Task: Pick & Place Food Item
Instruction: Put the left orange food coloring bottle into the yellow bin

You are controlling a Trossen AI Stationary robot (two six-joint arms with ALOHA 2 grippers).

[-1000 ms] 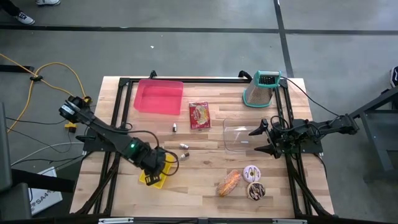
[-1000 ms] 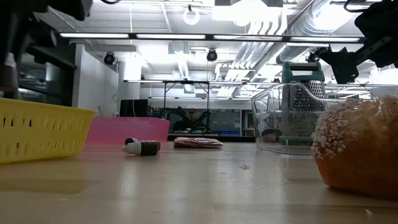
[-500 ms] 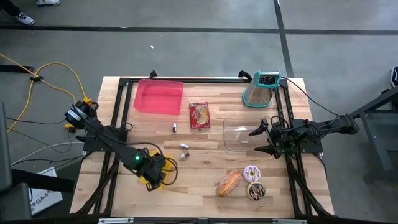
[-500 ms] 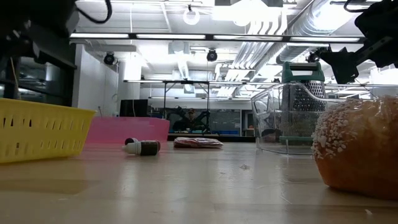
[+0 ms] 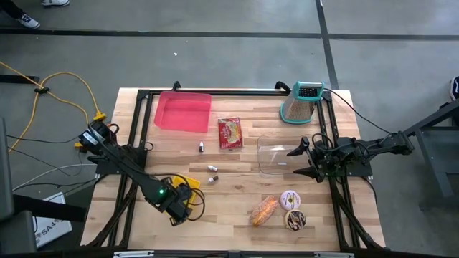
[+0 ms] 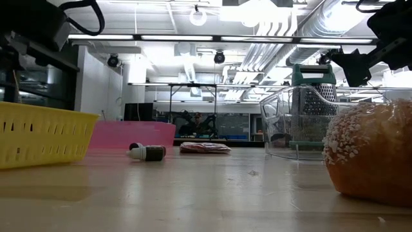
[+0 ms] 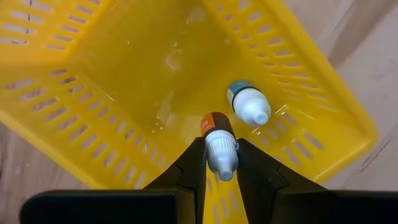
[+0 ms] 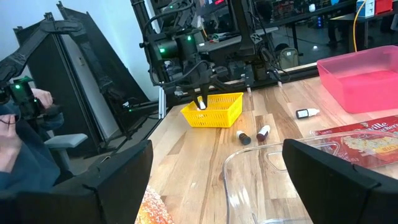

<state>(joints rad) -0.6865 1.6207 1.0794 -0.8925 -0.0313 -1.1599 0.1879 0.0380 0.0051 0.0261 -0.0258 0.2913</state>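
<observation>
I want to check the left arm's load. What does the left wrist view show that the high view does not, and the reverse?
Only the left wrist view shows a small bottle clamped between the left gripper fingers, and a second bottle lying inside the yellow basket.

Only the high view shows the pink tray, the grater, the pastries and the right gripper, waiting open.

Both show the basket and wooden table.

The table (image 5: 237, 172) is pale wood planking, matt with visible grain. The yellow basket (image 7: 124, 81) is slotted plastic — glossy inside, catching the light. The pink tray (image 5: 183, 112) looks like smooth plastic, the clear container (image 5: 275, 159) transparent and shiny. The grater (image 6: 313, 109) is dull perforated metal — the bun (image 6: 370, 151) rough, sugar-dusted.
</observation>
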